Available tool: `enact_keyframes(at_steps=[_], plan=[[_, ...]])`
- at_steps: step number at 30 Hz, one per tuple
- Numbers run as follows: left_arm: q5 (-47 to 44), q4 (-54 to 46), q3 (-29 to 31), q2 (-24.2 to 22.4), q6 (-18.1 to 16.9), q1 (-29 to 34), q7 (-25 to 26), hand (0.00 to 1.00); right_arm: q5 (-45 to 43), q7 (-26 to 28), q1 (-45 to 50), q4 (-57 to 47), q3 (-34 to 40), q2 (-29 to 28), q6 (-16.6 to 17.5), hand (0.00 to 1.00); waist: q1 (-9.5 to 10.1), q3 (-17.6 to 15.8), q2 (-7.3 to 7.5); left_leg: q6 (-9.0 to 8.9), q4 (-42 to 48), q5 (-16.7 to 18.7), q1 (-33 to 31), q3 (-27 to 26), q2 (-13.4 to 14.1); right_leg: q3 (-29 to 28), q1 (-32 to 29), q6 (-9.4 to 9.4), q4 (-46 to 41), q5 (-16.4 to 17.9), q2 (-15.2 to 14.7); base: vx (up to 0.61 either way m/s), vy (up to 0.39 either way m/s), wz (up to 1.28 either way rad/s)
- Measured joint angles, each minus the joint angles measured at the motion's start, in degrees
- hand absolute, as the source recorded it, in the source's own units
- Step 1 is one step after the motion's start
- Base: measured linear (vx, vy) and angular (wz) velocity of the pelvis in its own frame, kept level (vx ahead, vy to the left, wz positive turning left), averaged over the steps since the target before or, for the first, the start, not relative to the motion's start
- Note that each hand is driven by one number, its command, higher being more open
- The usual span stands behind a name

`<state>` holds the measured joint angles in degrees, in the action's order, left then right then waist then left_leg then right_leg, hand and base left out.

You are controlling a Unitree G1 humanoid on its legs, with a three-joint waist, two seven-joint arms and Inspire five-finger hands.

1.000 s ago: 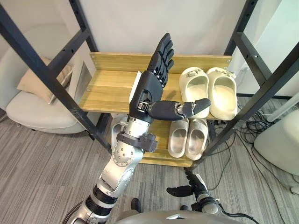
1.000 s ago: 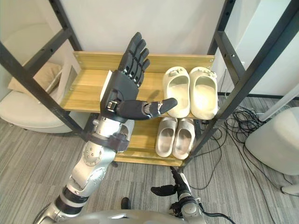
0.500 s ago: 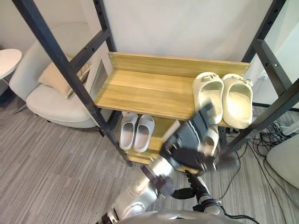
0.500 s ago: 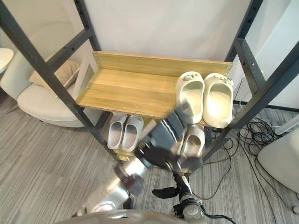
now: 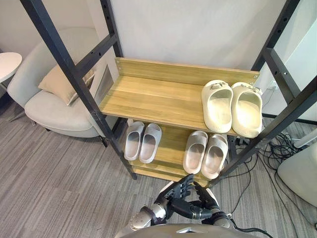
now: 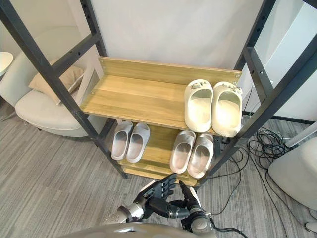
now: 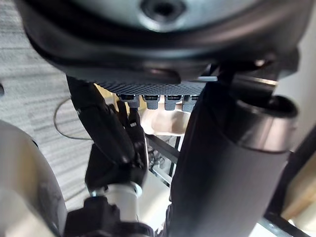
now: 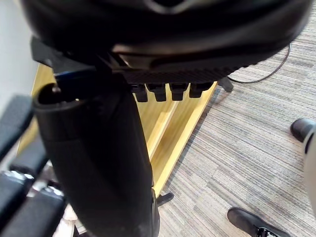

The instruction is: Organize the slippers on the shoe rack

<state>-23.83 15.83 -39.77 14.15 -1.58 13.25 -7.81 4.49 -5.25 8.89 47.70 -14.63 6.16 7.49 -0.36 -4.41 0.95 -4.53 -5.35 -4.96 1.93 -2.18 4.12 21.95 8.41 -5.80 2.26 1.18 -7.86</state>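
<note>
Rack (image 5: 153, 96): black steel frame, two wooden shelves, backed against a white wall on grey striped flooring.
Upper shelf: cream pair (image 5: 218, 106) at the right end, side by side and touching, laid front to back.
Lower shelf, left: small pale-grey pair (image 5: 133, 141), side by side, near the left post.
Lower shelf, right: beige pair (image 5: 195, 151), side by side, directly below the cream pair and well apart from the pale-grey pair.
Slippers overall: three matched pairs, all resting on the rack.
Left hand (image 5: 174, 194): low at the bottom edge of the head views, in front of the rack's foot and above the floor. Fingers bent toward the rack, thumb stuck out sideways, palm empty.
Right hand (image 5: 207, 198): just beside the left hand, on its right. Fingers loosely extended toward the rack, holding nothing. Seen again past the big dark thumb in the left wrist view.
Armchair (image 5: 54, 106): pale, rounded, left of the rack.
Cushion (image 5: 59, 82): tan, propped on the armchair's seat.
Side table (image 5: 7, 62): white round edge at the far left.
Cables (image 5: 277, 148): dark tangle on the floor, right of the rack.
</note>
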Motion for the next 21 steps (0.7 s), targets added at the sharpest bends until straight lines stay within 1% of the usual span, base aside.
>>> enact_keyframes(at_steps=[1,3,8,12,13,14,17,19,21], plan=[[1.0,1.2,1.1,-0.1,-0.1,0.0,0.1,1.0,0.0,0.0,-0.1,0.2,0.0,-0.1,0.0,1.0,-0.02,0.0,0.09,-0.04,0.0,0.1,0.0,-0.1,0.0,0.0,0.1,-0.02,0.1,0.0,0.0,0.0,0.0,0.0],[4.8,4.8,4.8,-0.5,-0.6,0.0,1.2,1.0,0.0,0.0,-0.3,0.5,0.0,-0.2,0.0,1.0,-0.06,-0.1,0.22,-0.2,0.0,0.3,0.4,-0.2,0.0,-0.1,0.6,-0.1,0.7,-0.1,0.1,0.01,0.003,-0.02],[10.7,13.7,14.3,-2.2,-1.9,-0.5,4.3,1.0,-0.1,0.0,-0.3,0.5,0.2,-0.2,-0.1,1.0,-0.06,-0.1,0.18,-0.26,0.0,0.6,0.8,-0.8,0.1,-0.7,0.8,-0.1,0.9,-0.1,0.1,0.01,0.012,-0.06],[17.3,22.1,22.3,-3.7,-2.3,-0.9,8.3,1.0,0.0,0.0,-0.5,1.0,1.5,-0.6,-0.1,1.0,0.01,-0.1,0.24,-0.15,0.0,1.0,1.4,-1.9,0.0,-1.8,0.8,-0.14,0.9,-0.1,0.0,0.0,0.032,-0.12],[18.0,23.1,23.6,-3.9,-2.3,-1.1,8.8,1.0,0.0,0.0,-0.5,1.1,2.0,-0.7,-0.1,1.0,0.01,-0.2,0.28,-0.15,0.0,1.0,1.4,-1.9,0.0,-1.8,0.8,-0.15,0.9,-0.1,0.0,0.0,0.021,-0.09],[18.9,25.6,26.4,-4.2,-2.4,-1.4,9.7,1.0,-0.1,-0.1,-0.7,1.8,2.5,-1.0,-0.2,1.0,0.0,-0.4,0.49,-0.17,0.0,1.1,1.6,-2.1,0.0,-2.0,0.8,-0.17,0.9,-0.1,0.0,0.0,0.019,-0.05],[19.1,29.0,31.1,-5.1,-2.4,-1.9,12.2,1.0,-0.1,-0.1,-1.0,2.5,3.5,-1.4,-0.2,1.0,0.05,-0.6,0.87,-0.17,0.0,1.2,1.8,-2.5,0.1,-2.3,0.8,-0.17,0.8,-0.1,0.0,-0.01,0.023,-0.06],[19.1,29.7,32.4,-5.5,-2.7,-2.0,12.8,1.0,-0.1,-0.1,-1.5,3.2,3.6,-1.4,-0.2,1.0,0.13,-0.9,0.81,-0.16,0.0,1.4,2.3,-3.2,0.1,-3.2,0.8,-0.17,0.7,-0.1,0.0,-0.01,0.037,-0.22],[19.4,31.1,34.7,-6.8,-3.0,-2.5,13.7,1.0,0.0,-0.1,-2.1,3.4,3.6,-1.3,-0.4,1.0,0.28,-1.5,0.37,-0.27,0.0,1.9,3.4,-5.1,0.3,-5.1,0.7,-0.21,0.4,-0.2,-0.1,-0.02,0.052,-0.42]])
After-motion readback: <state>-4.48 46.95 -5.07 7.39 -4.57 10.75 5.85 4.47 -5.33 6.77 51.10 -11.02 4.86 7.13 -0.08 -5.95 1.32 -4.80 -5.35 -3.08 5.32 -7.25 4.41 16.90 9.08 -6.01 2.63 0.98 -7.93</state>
